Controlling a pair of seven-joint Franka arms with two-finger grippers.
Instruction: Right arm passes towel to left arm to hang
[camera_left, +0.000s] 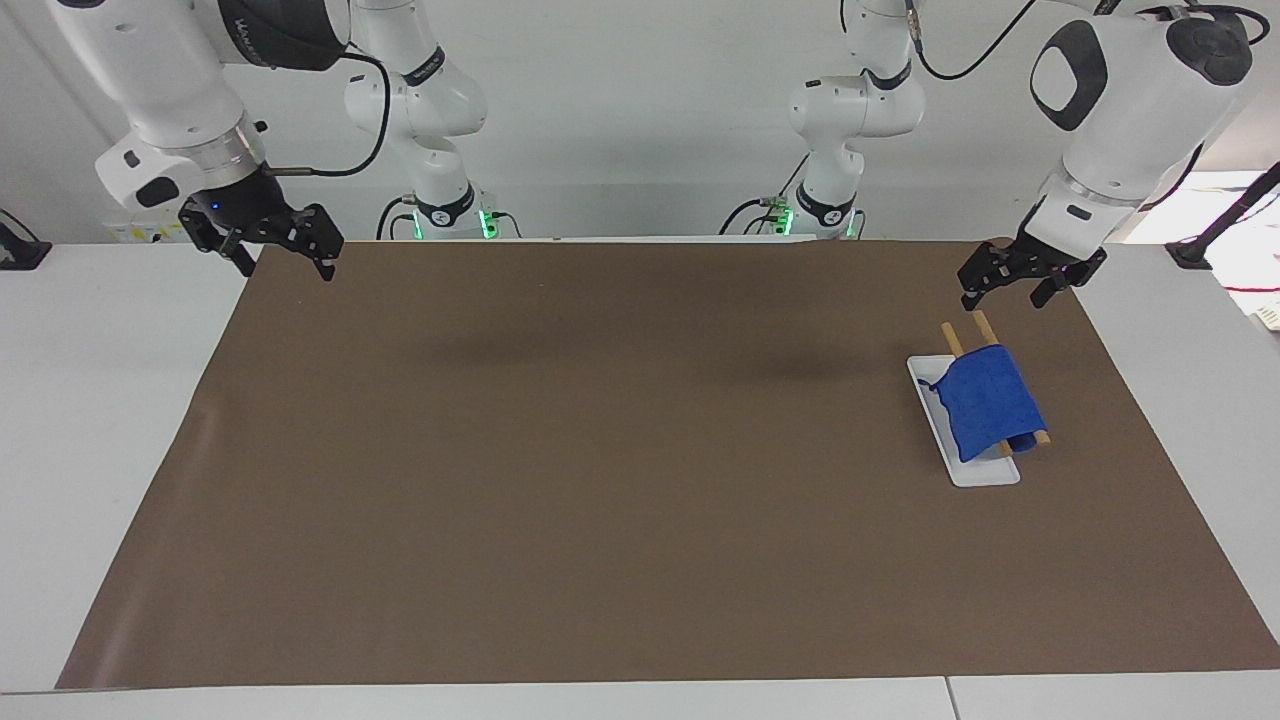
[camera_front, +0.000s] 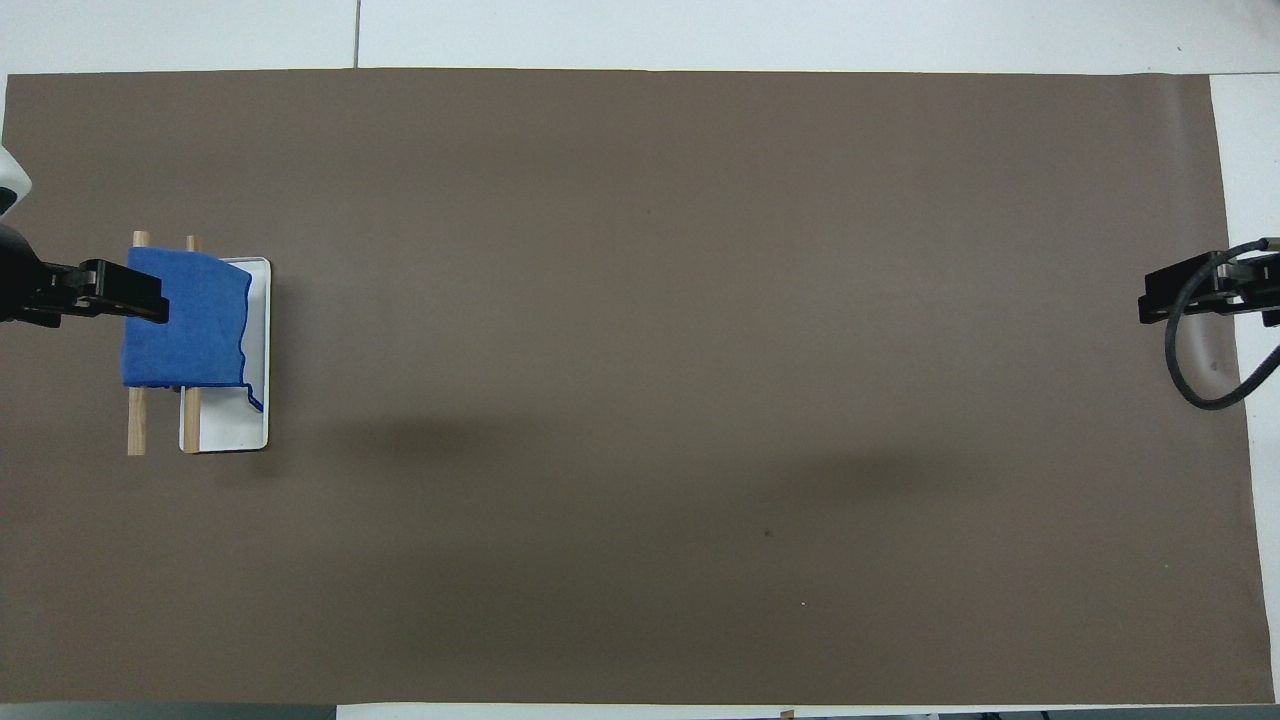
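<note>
the towel (camera_left: 985, 402) hangs over two sticks (camera_left: 981, 325) on a white tray (camera_left: 975, 472), at the left arm's end of the table (camera_left: 640, 480). the left pincer (camera_left: 1012, 285) is up in the air, spread, holding nothing. the right pincer (camera_left: 285, 262) is spread too, over the mat's edge.

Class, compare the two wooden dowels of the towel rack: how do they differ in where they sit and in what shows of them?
The dowel over the tray sits above the white tray; the outer dowel sits above the brown mat. In the overhead view the outer dowel looks thicker. Both lie parallel, and both carry the blue towel, ends poking out.
</note>
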